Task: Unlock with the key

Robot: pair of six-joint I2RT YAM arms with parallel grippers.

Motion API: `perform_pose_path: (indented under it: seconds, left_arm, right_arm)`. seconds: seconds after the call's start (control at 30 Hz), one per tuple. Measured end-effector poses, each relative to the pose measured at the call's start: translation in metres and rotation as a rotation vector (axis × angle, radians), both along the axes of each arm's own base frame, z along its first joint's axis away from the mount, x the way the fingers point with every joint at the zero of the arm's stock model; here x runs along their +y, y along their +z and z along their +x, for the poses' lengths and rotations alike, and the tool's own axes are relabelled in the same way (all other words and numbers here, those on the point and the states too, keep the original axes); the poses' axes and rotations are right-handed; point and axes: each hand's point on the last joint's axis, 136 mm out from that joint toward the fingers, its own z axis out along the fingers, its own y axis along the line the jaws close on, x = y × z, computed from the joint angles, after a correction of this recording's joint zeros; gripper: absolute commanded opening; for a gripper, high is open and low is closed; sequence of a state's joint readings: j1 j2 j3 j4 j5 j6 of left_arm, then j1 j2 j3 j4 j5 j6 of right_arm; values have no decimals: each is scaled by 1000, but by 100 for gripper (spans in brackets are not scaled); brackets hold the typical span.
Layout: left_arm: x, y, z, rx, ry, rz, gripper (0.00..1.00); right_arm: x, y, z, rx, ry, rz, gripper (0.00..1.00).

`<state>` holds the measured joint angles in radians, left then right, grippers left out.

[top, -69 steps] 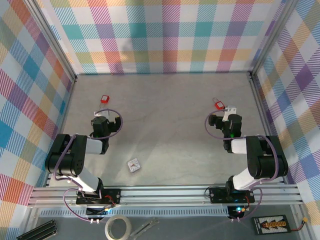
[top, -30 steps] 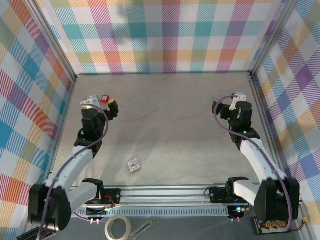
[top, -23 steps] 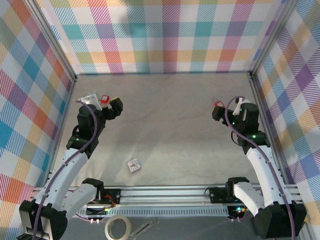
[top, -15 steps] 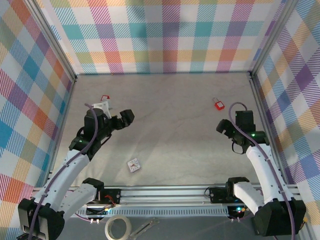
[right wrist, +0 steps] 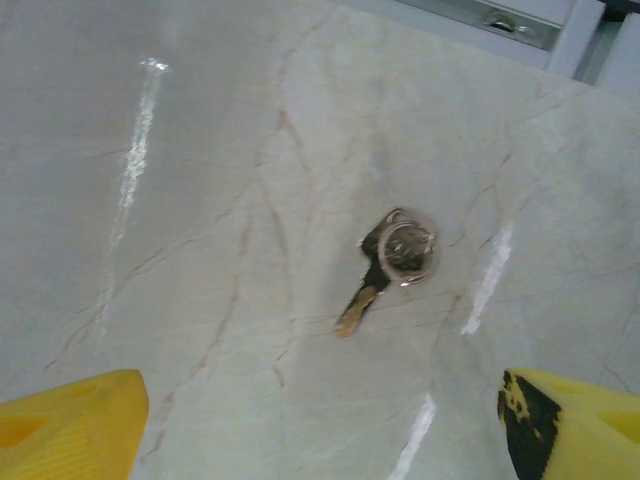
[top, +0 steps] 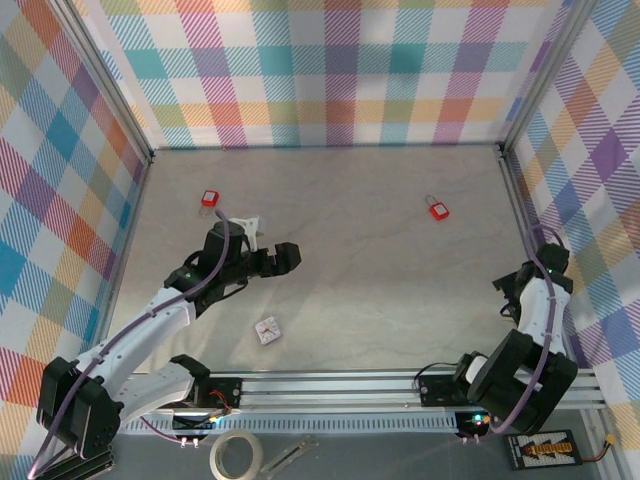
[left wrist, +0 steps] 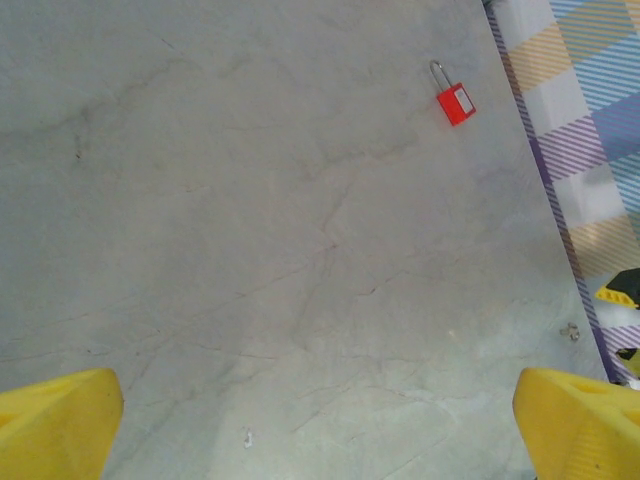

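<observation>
We see the key mid-frame, just ahead of our right gripper, jaws open, blade pointing lower left.

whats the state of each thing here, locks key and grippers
right padlock, shackle looks closed, lying flat
left padlock, lying flat, shackle too small to tell
key, loose on the table, on its ring
left gripper, open, empty
right gripper, open, empty, above the key

black-and-white arms, purple cables, yellow fingertips
</observation>
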<state>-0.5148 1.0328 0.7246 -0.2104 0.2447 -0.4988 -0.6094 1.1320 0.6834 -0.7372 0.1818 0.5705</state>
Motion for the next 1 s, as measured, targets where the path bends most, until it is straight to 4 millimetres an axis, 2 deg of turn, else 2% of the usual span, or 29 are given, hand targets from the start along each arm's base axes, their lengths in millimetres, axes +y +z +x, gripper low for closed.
perform_pose_path:
  seconds: [0.3,0.4,0.67,0.77,0.83,1.0]
  left_arm:
    - [-7,-10,3,36,-10,15,100]
    - [-9,-14,2,47,-14,21,100]
    - [-11,-19,2,61,-19,28,100]
    - [-11,-22,3,66,-14,34,100]
    - [-10,-22,4,64,-9,38,100]
    - [-9,-23,5,63,-3,43,100]
  right_arm:
    - [-26,-12,-8,-11,-99,27,62]
    - [-31,-17,-9,-9,-117,37,60]
    - [-31,-36,-8,27,-118,82,57]
    - [-31,-42,-7,36,-122,92,49]
    - [-32,-46,-7,46,-123,100,47]
    - [-32,-52,-9,63,-128,108,33]
